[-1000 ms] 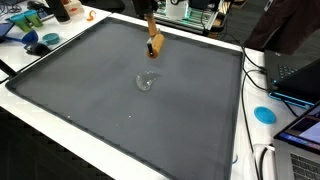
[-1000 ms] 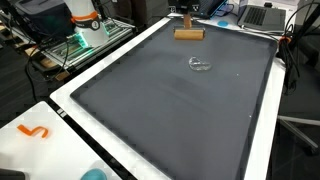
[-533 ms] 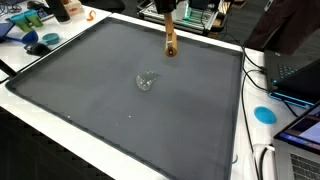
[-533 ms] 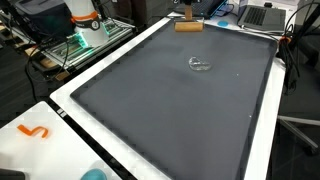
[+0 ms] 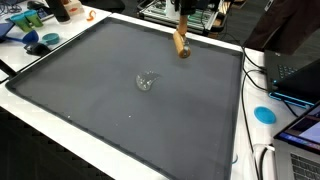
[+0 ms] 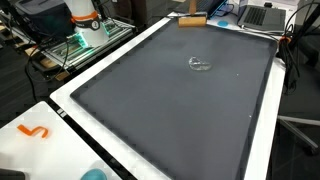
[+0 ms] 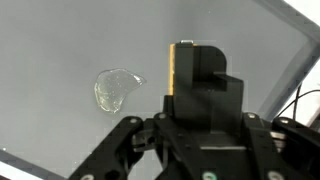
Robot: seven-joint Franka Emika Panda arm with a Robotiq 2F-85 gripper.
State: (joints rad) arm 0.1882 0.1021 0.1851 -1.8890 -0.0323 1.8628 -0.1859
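Compared with a second ago, the gripper (image 5: pixel 181 29) and the wooden block (image 5: pixel 180 43) it carries have travelled away from the clear lump (image 5: pixel 146 81) and towards the far edge of the dark mat (image 5: pixel 80 100). In both exterior views the block now hangs over that far border, well apart from the lump, which has not shifted from the middle of the mat.

The fingers are pressed against the block, pinching it clear of the surface. In an exterior view (image 6: pixel 192 20) its long axis runs across the picture, side to side along the mat's far edge. From the opposite camera the same block looks stood on end and slightly tilted (probably just foreshortening, though that angle does not settle it). In the wrist view the block (image 7: pixel 182 65) shows only as a narrow tan strip running up the picture, beside a dark finger (image 7: pixel 207 72) that covers most of it.

The gripper's upper part is cut off at the top of both exterior views, and the lump (image 7: pixel 115 88) is glassy, though its outline shows in the wrist view
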